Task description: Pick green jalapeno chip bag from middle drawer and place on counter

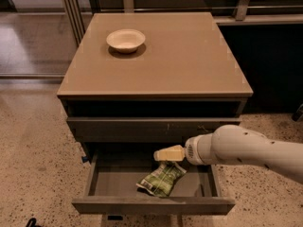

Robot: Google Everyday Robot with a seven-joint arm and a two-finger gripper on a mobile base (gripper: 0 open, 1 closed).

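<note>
The green jalapeno chip bag [161, 179] lies crumpled on the grey floor of the open middle drawer [113, 182], right of centre. My gripper [166, 154] comes in from the right on a white arm [246, 148]. It hangs just above the bag's upper end, inside the drawer opening and below the drawer front above. The bag rests on the tray. The tan counter [184, 56] tops the cabinet.
A cream round bowl [125, 40] sits on the counter's back left. A closed drawer front [142, 127] with pale scuff marks is above the open drawer. Speckled floor surrounds the cabinet; dark panels and a railing stand behind it.
</note>
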